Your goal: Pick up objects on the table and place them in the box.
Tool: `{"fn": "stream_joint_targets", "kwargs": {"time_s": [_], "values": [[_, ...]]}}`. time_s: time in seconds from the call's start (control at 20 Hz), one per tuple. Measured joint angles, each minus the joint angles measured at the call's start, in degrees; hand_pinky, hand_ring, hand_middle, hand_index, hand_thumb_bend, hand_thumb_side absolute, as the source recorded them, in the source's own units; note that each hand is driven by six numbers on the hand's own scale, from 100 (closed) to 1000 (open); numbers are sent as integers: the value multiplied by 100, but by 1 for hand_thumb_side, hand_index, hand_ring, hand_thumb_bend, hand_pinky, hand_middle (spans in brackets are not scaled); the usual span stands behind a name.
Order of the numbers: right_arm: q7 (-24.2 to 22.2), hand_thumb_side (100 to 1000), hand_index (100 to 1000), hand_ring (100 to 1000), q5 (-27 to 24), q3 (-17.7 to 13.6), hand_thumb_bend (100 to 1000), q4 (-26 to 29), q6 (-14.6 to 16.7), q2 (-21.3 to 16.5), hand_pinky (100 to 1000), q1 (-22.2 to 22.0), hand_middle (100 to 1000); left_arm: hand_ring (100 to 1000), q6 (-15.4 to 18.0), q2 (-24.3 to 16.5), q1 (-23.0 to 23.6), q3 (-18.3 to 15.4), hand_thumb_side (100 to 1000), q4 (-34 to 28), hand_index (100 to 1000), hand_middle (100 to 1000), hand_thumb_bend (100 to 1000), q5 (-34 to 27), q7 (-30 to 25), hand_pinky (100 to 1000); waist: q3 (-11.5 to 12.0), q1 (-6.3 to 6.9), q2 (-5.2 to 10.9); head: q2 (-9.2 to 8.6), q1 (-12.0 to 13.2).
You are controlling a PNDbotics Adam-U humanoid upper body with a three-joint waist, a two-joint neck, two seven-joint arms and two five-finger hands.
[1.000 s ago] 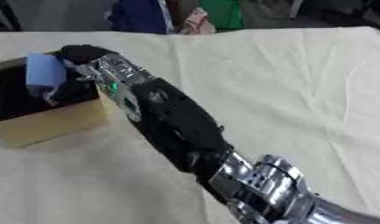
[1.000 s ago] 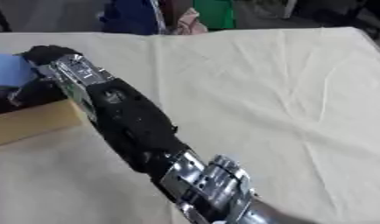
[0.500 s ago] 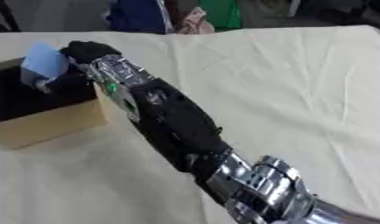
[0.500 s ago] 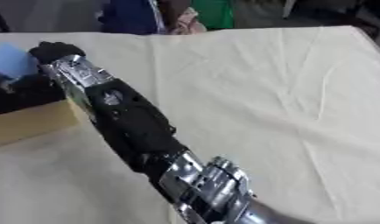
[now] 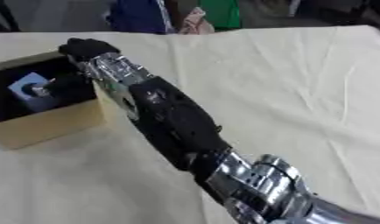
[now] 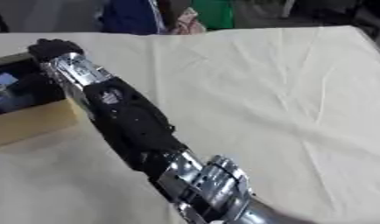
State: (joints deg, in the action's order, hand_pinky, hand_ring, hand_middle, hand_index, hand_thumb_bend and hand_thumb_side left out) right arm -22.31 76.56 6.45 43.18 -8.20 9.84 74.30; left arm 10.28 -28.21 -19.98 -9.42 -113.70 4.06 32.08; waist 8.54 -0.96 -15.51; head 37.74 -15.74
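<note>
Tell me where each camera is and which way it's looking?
Left eye view: sits in the robot's head, looking down at the cloth-covered table and the box at its left; the right arm crosses from the lower right, its right hand at the box's far corner.
Right eye view: the head's other eye, the same downward look, with the box cut by the left edge.
Both share the arm, the box and the blue object lying inside it.
</note>
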Motion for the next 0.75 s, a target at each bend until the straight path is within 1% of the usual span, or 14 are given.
{"fn": "stream_joint_targets", "kwargs": {"time_s": [0.05, 0.1, 0.15, 0.2, 0.25, 0.3, 0.35, 0.4, 0.45, 0.5, 0.55, 0.6, 0.75], "values": [[4, 1000, 1000, 1000, -3, -6, 594, 2, 4, 0, 1000, 4, 1000, 875, 0, 0, 0, 0, 960, 0, 788, 642, 100, 0, 0, 708, -1, 1, 1, 0, 2], [9, 1000, 1000, 1000, -9, -7, 551, 9, 9, 0, 1000, 5, 1000, 875, 0, 0, 0, 0, 960, 0, 788, 642, 100, 0, 0, 708, -4, 4, 4, 0, 4], [16, 1000, 1000, 1000, -32, -8, 543, 29, 14, 0, 1000, 5, 1000, 874, 0, 0, 0, 0, 960, 0, 788, 642, 100, 0, 0, 708, -8, 8, 10, 0, 6], [20, 1000, 1000, 1000, -73, -8, 465, 65, 18, -1, 1000, 5, 1000, 874, 0, 0, 0, 0, 960, 0, 788, 643, 100, 0, 0, 708, -14, 13, 20, 0, 10], [31, 1000, 1000, 1000, -133, -8, 437, 127, 30, -9, 1000, 7, 1000, 874, 0, 0, 0, 0, 960, 0, 788, 643, 100, 0, 0, 708, -22, 14, 35, 0, 24], [37, 1000, 1000, 1000, -224, -6, 326, 217, 50, -28, 1000, 16, 1000, 874, 0, 0, 1, 0, 961, 0, 788, 643, 100, 0, 0, 708, -31, 14, 47, 0, 43], [42, 1000, 1000, 992, -354, 1, 277, 329, 83, -71, 1000, 32, 997, 874, 0, 0, 3, 0, 961, 0, 788, 643, 100, 0, 0, 708, -39, 14, 53, 1, 59], [48, 1000, 1000, 975, -498, 24, 189, 456, 120, -138, 979, 40, 960, 874, -1, 0, 6, 0, 961, 0, 788, 643, 100, 1, 1, 708, -47, 14, 63, 2, 80], [60, 1000, 993, 968, -674, 59, 168, 600, 163, -223, 970, 48, 940, 874, -1, 0, 13, -1, 961, 0, 788, 643, 100, 1, 2, 708, -64, 14, 76, 3, 106], [79, 1000, 932, 937, -879, 109, 100, 776, 209, -333, 935, 62, 871, 874, -2, 0, 27, -2, 961, 0, 788, 643, 100, 2, 4, 708, -84, 14, 89, 4, 135], [108, 1000, 928, 933, -1118, 173, 100, 978, 255, -474, 932, 66, 867, 874, -3, 0, 35, -3, 961, 0, 788, 643, 100, 4, 5, 708, -103, 14, 103, 10, 168], [140, 1000, 902, 903, -1374, 240, 100, 1196, 289, -623, 901, 65, 831, 873, -4, 0, 38, -3, 961, 0, 788, 643, 100, 10, 7, 708, -122, 14, 112, 29, 201], [260, 1000, 896, 880, -2191, 444, 100, 1936, 314, -1123, 871, -32, 812, 873, -14, 0, 68, -7, 961, 0, 788, 643, 100, 35, 23, 708, -188, 16, 136, 77, 299]]}}
